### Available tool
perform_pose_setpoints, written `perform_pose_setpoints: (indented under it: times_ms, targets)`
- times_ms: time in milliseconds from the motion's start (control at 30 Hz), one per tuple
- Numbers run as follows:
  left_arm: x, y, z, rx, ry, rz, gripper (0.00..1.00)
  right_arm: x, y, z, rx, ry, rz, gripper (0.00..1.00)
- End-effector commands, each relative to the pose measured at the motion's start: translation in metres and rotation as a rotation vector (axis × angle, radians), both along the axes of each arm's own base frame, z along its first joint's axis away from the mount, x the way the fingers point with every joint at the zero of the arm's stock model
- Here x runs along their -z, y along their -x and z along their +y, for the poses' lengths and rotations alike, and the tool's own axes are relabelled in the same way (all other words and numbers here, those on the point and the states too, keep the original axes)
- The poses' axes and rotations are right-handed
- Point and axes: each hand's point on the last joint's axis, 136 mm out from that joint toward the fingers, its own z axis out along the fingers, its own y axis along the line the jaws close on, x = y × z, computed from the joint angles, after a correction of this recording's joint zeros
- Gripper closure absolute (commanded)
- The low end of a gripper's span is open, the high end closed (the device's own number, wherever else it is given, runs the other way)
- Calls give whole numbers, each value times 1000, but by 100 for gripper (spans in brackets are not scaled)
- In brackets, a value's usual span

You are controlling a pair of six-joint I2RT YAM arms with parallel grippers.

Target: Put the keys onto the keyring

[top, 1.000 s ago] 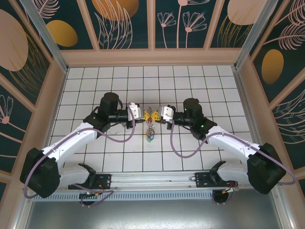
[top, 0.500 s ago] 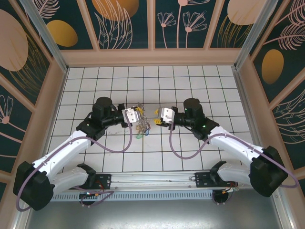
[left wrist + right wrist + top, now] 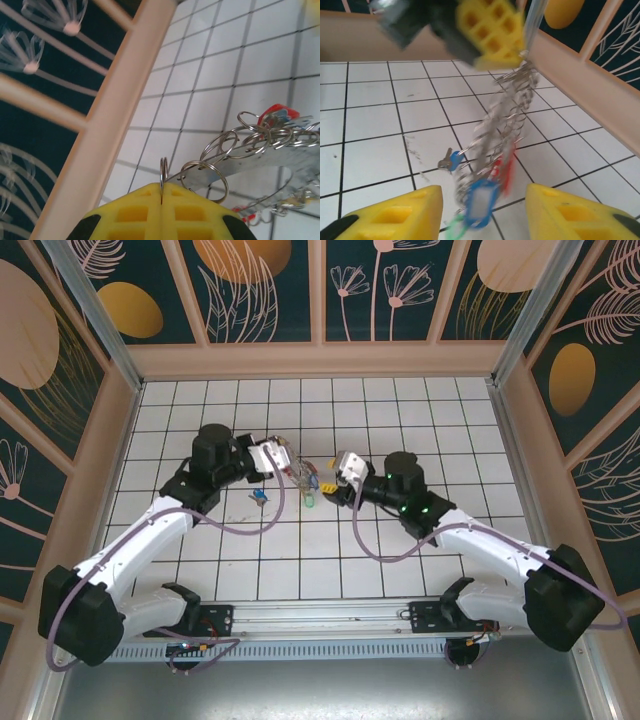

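Since my right claw (image 3: 482, 200) has parted, my left claw (image 3: 161, 200), clamped on a small ring (image 3: 163, 172), carries the keyring (image 3: 250, 162); one blue key (image 3: 258, 497) lies unthreaded, centre-left.

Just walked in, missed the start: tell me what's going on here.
The left gripper is shut on a small wire ring, holding the keyring and its dangling keys above the tiles. The right gripper sits open beside the bunch, gripping nothing. One blue key lies loose on the tiles.

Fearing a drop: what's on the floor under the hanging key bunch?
One blue-headed key lies on the tiles beside the bunch held by the left gripper. Tiles directly beneath are hidden.
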Motion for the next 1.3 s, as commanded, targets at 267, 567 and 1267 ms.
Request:
perform_pose_setpoints:
  times_ms: [267,567,1267]
  targets:
    - [-40,-75,99,-497,85,12,100,81,19,70,-95,63,170,50]
    - [-36,-85,155,-711,136,33,100,137,-11,109,-123,178,94,50]
    - [-45,-72,189,-781,201,-4,100,207,-52,144,-82,305,87,69]
